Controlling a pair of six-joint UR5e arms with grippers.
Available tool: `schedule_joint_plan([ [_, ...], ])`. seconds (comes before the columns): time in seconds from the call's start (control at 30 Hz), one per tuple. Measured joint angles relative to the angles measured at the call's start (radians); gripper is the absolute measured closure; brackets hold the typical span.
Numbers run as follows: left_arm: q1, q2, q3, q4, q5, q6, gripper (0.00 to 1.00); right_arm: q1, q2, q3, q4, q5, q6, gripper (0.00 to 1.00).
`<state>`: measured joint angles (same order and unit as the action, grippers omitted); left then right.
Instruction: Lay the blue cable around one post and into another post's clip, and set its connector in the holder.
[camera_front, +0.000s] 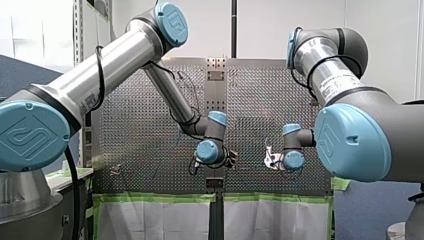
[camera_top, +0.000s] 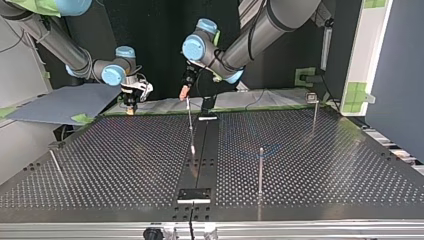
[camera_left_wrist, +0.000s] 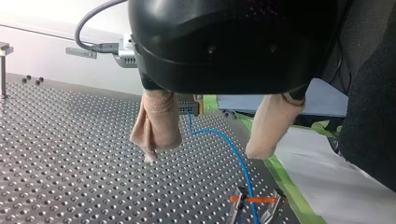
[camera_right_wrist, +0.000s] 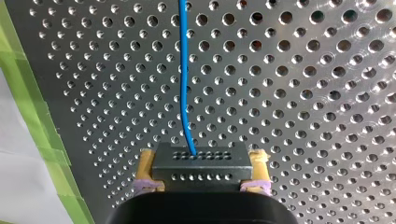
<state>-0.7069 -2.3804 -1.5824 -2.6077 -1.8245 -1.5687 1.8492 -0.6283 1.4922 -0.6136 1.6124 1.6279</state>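
Right pincer: yellow pads clamped on either side of the connector, a dark block with rows of small holes. It is held just above the perforated tabletop. The blue cable leaves the connector's top face and runs straight ahead over the holes, with a slight bend partway along. Green tape lines the tabletop edge beside the pincer.

Left pincer: spread wide, nothing between its beige pads, and hanging clear of the tabletop. In the left wrist view the cable shows through the gap between the pads. It curves from a dark block behind them down toward a forked metal clip with an orange crossbar. The cable passes between the clip's prongs and over the bar; whether it is seated there cannot be told.

Top view: both pincers sit near the far taped edge, the right one at the view's left and the left one nearer the middle. Slim upright posts stand on the plate, one well apart from both pincers.
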Motion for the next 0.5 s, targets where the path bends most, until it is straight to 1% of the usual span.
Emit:
schedule_joint_plan([
  [0.13,-0.015,0.02,-0.002,-0.013,-0.03,0.001,0.0,0.0,0.0,0.0,0.001,0.0,0.0,0.62],
  [0.27,-0.033,0.053,-0.023,-0.023,-0.066,-0.005,0.0,0.0,0.0,0.0,0.002,0.0,0.0,0.62],
  [0.37,-0.041,0.077,-0.044,-0.013,-0.091,-0.02,0.0,0.0,0.0,0.0,0.001,0.0,0.0,0.62],
  [0.5,-0.044,0.112,-0.079,-0.004,-0.126,-0.053,0.0,0.0,0.0,0.0,0.001,0.0,0.0,0.62],
])
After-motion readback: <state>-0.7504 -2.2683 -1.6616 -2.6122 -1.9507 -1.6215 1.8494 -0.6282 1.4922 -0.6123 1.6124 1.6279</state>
